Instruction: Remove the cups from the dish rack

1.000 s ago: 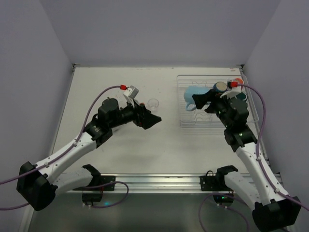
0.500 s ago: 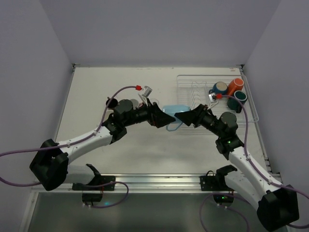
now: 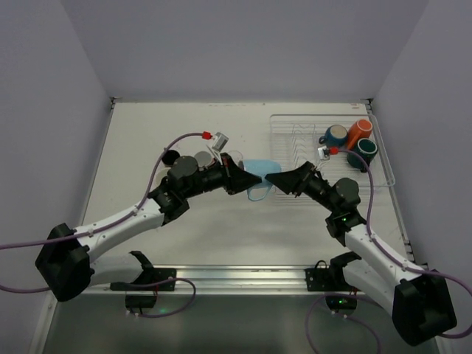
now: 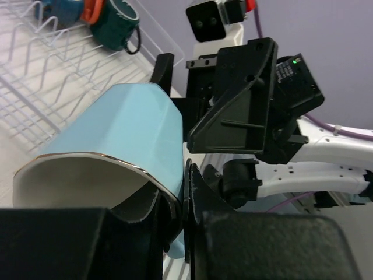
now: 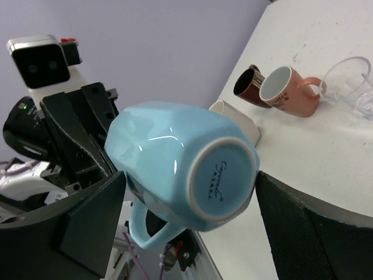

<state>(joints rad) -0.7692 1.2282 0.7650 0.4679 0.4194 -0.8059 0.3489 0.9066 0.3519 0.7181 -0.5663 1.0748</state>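
Mug [image 3: 259, 169], light blue, clenched at its rim by left hand [image 3: 248, 179]; right hand [image 3: 272, 179] released.

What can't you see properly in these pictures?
Top view: set-down cups, mostly under the left arm.
Right wrist view: white cup, behind the light blue cup; glass tumbler, cut by the right edge.
Left wrist view: dark blue cup, cut by the top edge.

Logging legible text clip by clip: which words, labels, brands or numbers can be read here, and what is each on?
Underside of the light blue mug: a two-line maker's mark in script, too blurred to read.
Side of the salmon-pink mug: dark print, too small to read.
No other text is visible in any view.
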